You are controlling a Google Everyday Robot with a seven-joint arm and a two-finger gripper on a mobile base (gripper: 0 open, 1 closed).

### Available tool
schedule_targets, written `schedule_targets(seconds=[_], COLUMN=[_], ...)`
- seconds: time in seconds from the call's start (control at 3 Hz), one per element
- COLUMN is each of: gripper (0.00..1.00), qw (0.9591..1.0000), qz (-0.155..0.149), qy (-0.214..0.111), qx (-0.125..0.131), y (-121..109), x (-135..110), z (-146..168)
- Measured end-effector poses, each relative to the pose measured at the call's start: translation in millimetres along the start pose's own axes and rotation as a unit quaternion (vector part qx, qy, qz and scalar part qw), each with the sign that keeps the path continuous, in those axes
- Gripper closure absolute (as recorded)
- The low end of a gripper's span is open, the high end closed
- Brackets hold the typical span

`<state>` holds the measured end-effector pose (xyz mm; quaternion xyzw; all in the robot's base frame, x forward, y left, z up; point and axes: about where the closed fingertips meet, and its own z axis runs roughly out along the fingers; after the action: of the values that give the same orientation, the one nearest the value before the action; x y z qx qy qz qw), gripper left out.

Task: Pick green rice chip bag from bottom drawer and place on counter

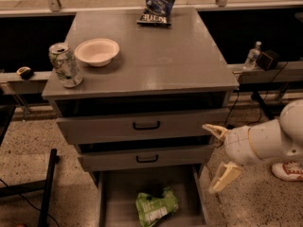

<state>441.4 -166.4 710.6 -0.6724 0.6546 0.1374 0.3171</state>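
Note:
The green rice chip bag (155, 207) lies on the grey floor of the bottom drawer (118, 197), which is pulled out at the foot of the cabinet. The counter (156, 56) is the grey cabinet top above it. My gripper (218, 155) is to the right of the cabinet, beside the middle drawer and above and to the right of the bag. Its two cream fingers are spread apart and hold nothing. The white arm reaches in from the right edge.
On the counter stand a white bowl (97, 51), a drinks can (65, 65) at the front left corner and a dark blue chip bag (156, 5) at the back. Two shallower drawers with black handles (146, 125) sit slightly open. A shoe (287, 170) is on the floor at right.

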Motion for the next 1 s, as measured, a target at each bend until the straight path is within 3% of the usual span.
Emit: schedule_targets(seconds=[0.33, 0.67, 1.0], gripper=[0.0, 0.0, 0.0], qw=[0.9992, 0.9958, 0.9935], qz=[-0.005, -0.024, -0.036], qy=[-0.035, -0.085, -0.107], qx=[0.019, 0.024, 0.012], y=[11, -1, -3], x=[43, 70, 71], z=[52, 81, 83])
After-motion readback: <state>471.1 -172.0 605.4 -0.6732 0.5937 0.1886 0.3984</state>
